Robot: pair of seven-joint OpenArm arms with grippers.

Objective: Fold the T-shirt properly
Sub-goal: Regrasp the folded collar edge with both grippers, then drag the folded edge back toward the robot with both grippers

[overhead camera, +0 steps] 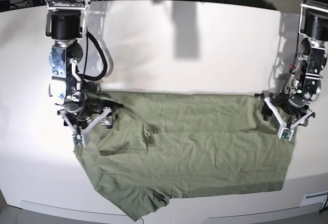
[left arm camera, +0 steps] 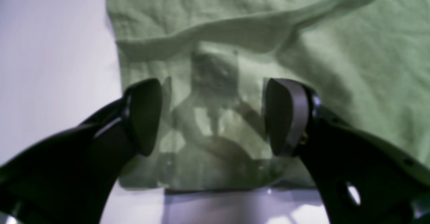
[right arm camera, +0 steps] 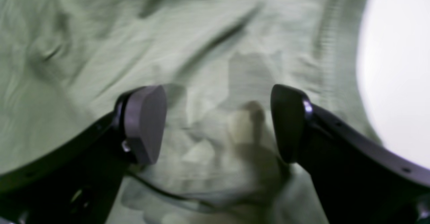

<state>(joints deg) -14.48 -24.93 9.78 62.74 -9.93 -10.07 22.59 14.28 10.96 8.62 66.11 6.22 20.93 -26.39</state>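
The shirt (overhead camera: 189, 152) lies spread flat across the near half of the white tabletop (overhead camera: 179, 55). The left claw (overhead camera: 283, 117) hangs spread wide over its far right corner; the right claw (overhead camera: 91, 120), equally wide and empty, over its far left corner.

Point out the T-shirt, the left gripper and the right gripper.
T-shirt (overhead camera: 205, 147): base view, middle of the spread green cloth.
Left gripper (left arm camera: 213, 116): left wrist view, gap between its open fingertips.
Right gripper (right arm camera: 218, 123): right wrist view, gap between its open fingertips.
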